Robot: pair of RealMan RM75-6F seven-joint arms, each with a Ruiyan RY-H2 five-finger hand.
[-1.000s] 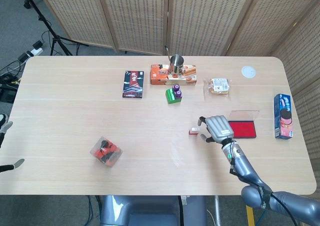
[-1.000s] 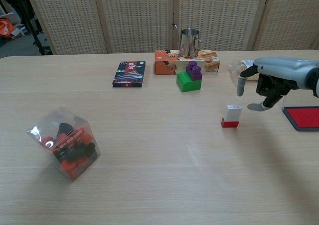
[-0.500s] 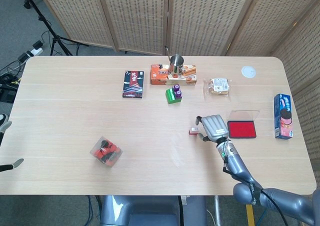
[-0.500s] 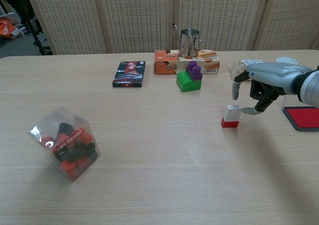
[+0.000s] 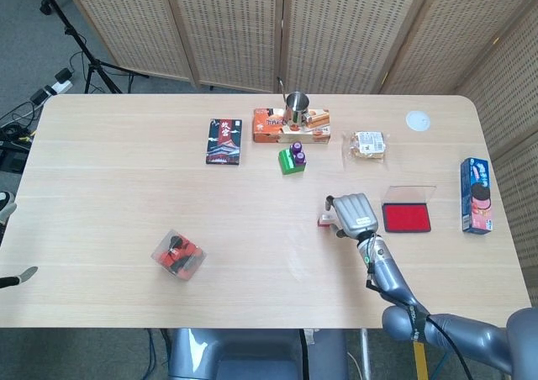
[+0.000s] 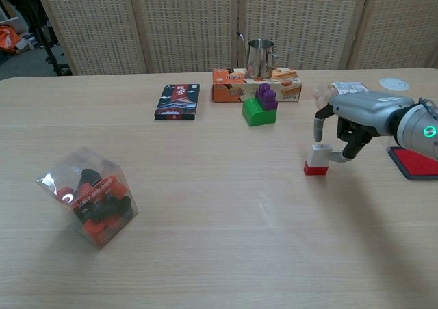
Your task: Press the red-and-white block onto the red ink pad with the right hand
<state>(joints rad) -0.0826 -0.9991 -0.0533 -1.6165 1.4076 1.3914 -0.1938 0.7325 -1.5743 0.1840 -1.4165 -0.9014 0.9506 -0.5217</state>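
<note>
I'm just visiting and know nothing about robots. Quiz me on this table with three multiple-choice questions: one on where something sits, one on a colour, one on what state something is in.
1. Where is the small red-and-white block?
A. on the red ink pad
B. on the wooden table, left of the pad
C. inside the steel cup

2. What colour is the piece atop the green toy brick?
A. purple
B. yellow
C. white

3. The right robot hand is:
A. lifting the block high
B. flat on the pad
C. at the standing block, fingers around its top

Answers: 1 B, it stands on bare wood beside the red ink pad. 2 A, purple studs show. 3 C, the block's base rests on the table.
</note>
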